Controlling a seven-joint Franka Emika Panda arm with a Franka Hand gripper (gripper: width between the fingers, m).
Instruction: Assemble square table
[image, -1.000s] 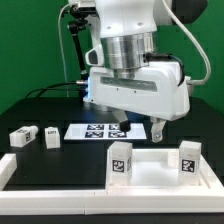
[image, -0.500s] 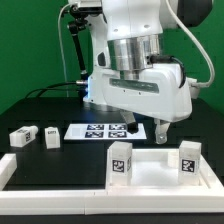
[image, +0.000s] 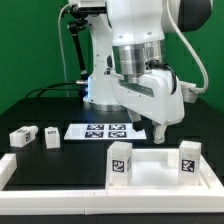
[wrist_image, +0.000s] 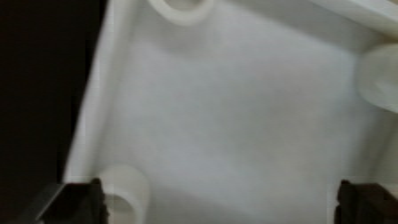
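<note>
Since the earlier frame, my arm's wrist has swung toward the exterior view's right. The claw (image: 148, 126) stands wide apart, holding nothing. The square top (image: 150, 172) lies on the counter (image: 40, 110), directly beneath it.

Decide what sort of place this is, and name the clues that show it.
Most likely a robotics lab bench: a robot arm stands over a black table, a marker board lies flat on it, and small white blocks carry printed tags.
</note>
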